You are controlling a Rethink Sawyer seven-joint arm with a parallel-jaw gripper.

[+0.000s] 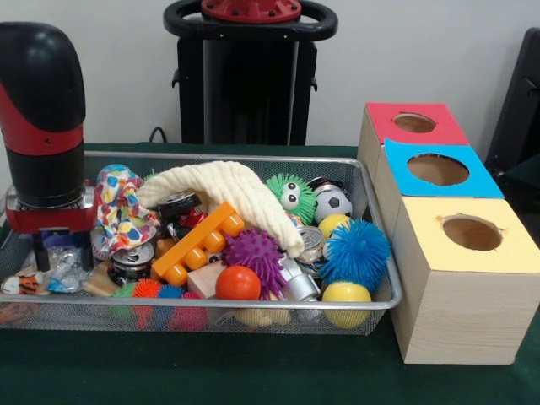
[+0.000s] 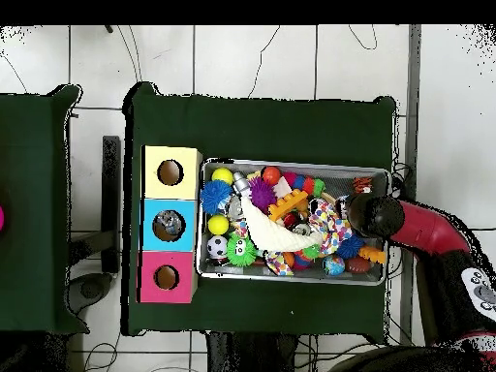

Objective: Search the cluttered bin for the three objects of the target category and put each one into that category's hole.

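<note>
Three holes, one full bin

One red and black robot gripper (image 1: 62, 253) hangs low at the left end of the silver wire mesh bin (image 1: 253, 310), its two black fingers (image 1: 40, 251) apart over crinkly clear plastic. Next come a spotty cloth (image 1: 121, 207), an orange toy brick (image 1: 199, 243), a purple spiky ball (image 1: 253, 256) and a blue spiky ball (image 1: 358, 251). Just beside the bin stand the wooden boxes with red (image 1: 414, 123), blue (image 1: 437, 170) and yellow (image 1: 471, 233) round holes.

Green table (image 1: 253, 371) — wire bin (image 1: 371, 297), wooden box (image 1: 460, 316) on it
</note>
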